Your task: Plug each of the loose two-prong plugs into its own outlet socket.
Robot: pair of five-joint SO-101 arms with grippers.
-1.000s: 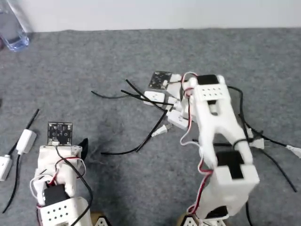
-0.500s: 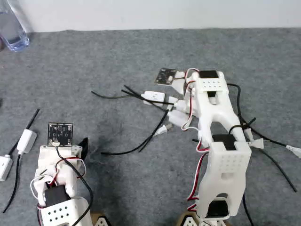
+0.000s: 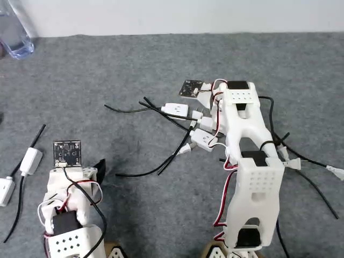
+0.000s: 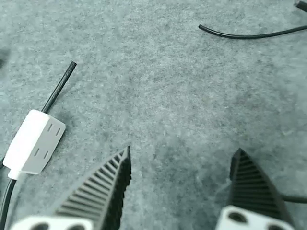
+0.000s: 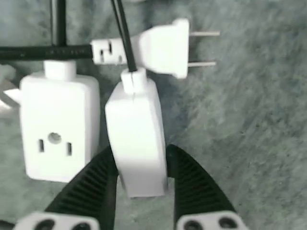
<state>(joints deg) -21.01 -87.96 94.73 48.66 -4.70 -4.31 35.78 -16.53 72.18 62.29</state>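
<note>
My right gripper (image 5: 139,152) has its fingers pressed on both sides of a white connector block (image 5: 136,134) with a black cord; its face is hidden. Beside it lie a white outlet socket (image 5: 55,139) and a loose two-prong plug (image 5: 163,48). From above, my right gripper (image 3: 208,122) sits in the cluster of white pieces, with a socket (image 3: 174,110) and another white block (image 3: 203,138) close by. My left gripper (image 4: 183,152) is open over bare carpet, with a white outlet socket (image 4: 33,143) off to one side. Two white sockets (image 3: 29,160) lie left of the left gripper (image 3: 88,165).
Loose black cables (image 3: 156,161) cross the grey carpet between the arms, and more cables (image 3: 312,177) trail off past the right arm. A clear water bottle (image 3: 13,32) stands at the back left corner by the white wall.
The right arm came down and stretched forward into the cluster, and the white pieces there shifted a little. The left arm barely moved.
</note>
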